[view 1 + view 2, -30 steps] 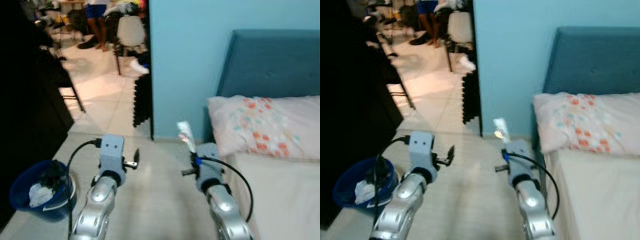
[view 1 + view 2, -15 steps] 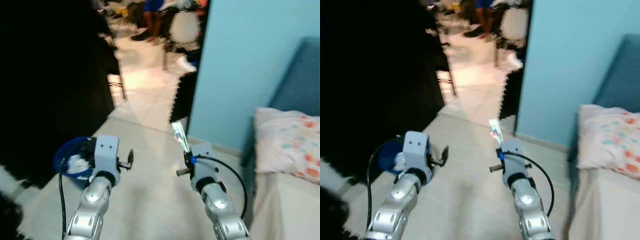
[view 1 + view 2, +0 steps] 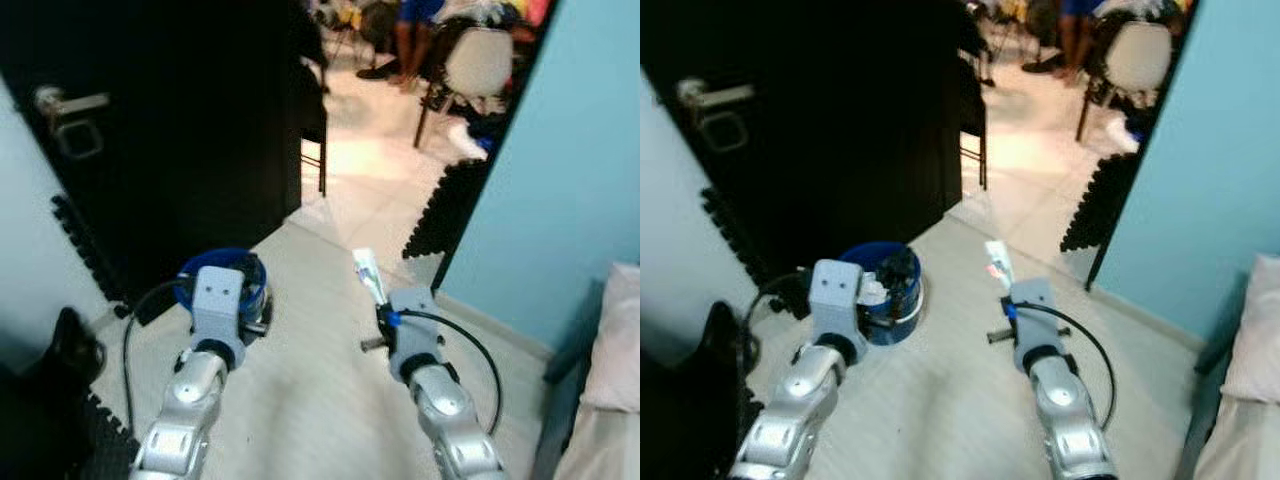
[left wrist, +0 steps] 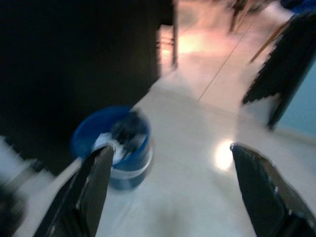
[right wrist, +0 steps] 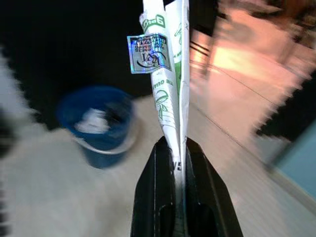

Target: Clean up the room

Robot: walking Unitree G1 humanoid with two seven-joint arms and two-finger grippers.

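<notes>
You see a glossy printed wrapper [image 5: 168,89], a smooth blue plastic bucket [image 3: 885,300], and pale glossy floor tiles [image 3: 330,400].

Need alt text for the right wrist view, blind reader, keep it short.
The right gripper, its two black fingers shut, pinches a folded white wrapper with green print and a shiny sticker, standing upright. Behind it, blurred, a blue bucket with rubbish inside stands on a pale floor before a dark door, with a brightly lit tiled floor beyond.
</notes>
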